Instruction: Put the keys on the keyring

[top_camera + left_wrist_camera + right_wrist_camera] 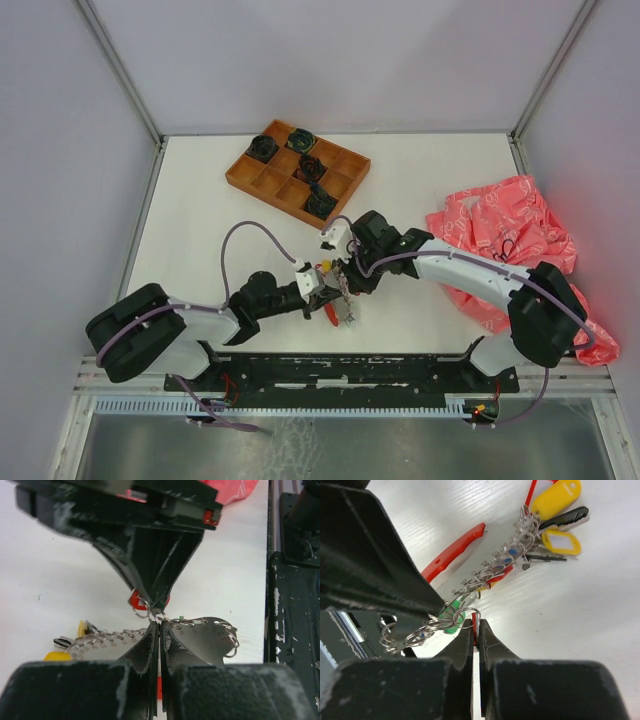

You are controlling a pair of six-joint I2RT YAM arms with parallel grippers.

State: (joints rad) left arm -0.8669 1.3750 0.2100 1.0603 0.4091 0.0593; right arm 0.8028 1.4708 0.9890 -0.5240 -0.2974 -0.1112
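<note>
The keyring is held above the white table between the two arms: a red crescent joined to a grey metal plate lined with small wire rings. Keys with yellow tags hang at its far end, and a green tag sits near the jaws. My right gripper is shut on a thin red key tag whose wire ring loops beside the fingertips. My left gripper is shut on a small wire ring at the plate's edge. The two grippers meet tip to tip.
An orange compartment tray at the back holds dark coiled bundles. A crumpled pink-red plastic bag lies to the right, under the right arm. A black rail runs along the near table edge.
</note>
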